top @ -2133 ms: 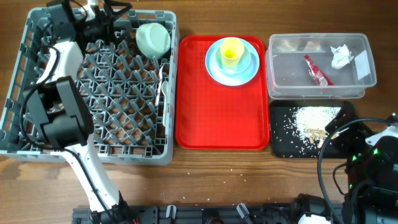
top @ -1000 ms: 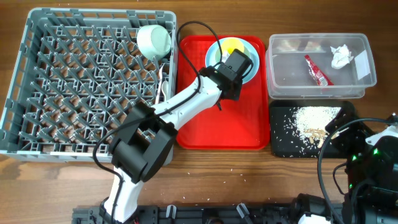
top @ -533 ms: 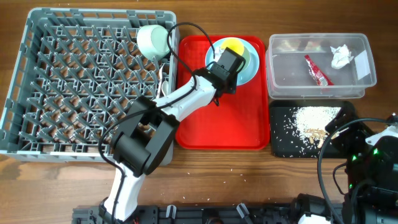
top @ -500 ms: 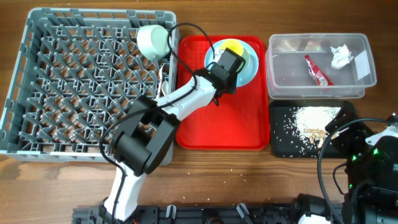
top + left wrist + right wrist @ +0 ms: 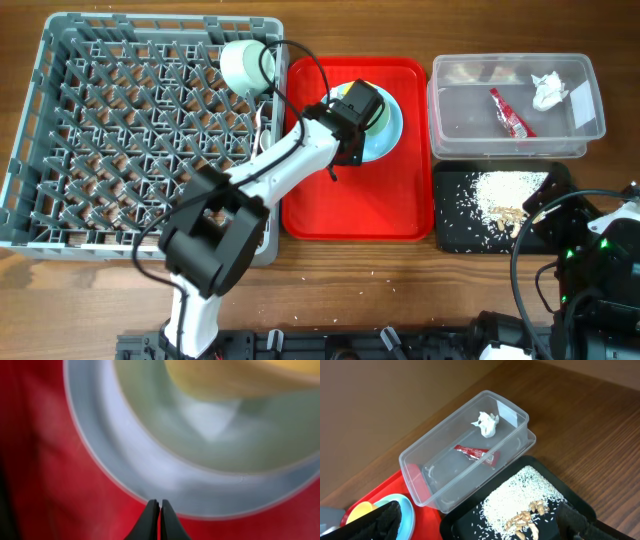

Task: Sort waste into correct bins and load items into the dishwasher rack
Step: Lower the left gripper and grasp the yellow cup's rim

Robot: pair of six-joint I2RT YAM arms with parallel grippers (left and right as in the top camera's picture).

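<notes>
With the left gripper (image 5: 160, 506) pinched tight shut and holding nothing, hanging low right over the near edge of the light blue plate (image 5: 125, 472). Reaching across the red serving tray (image 5: 350, 205) to get at the stack sitting there. Looking down on the small dish (image 5: 215, 445) lying inside the plate and the yellow cup (image 5: 240, 375) standing in the dish, all nested one in another, most likely for carrying as one pile. Probably needing to spread those fingers before taking anything, for getting around a rim or a cup. Maybe going for the cup first, as the top thing and the easiest to lift away.

Noticing the pale green bowl (image 5: 247, 65) tipped among the pegs at the far right corner of the dishwasher rack (image 5: 100, 130), and something thin and white along the same wall, likely the white fork and spoon (image 5: 264, 135). Leaving lots of pegs free for holding the plate, dish and cup upright.

Resting the right gripper (image 5: 479, 519) beside the bins with its fingers spread wide, holding nothing, well out of the way. Seeing the napkin (image 5: 486, 424) and the red wrapper (image 5: 472, 451) lying in the clear tub (image 5: 420, 475), and the rice crumbs (image 5: 520, 495) piled in the black tray (image 5: 460, 527). Judging the waste sorting as done, with only the loading left.
</notes>
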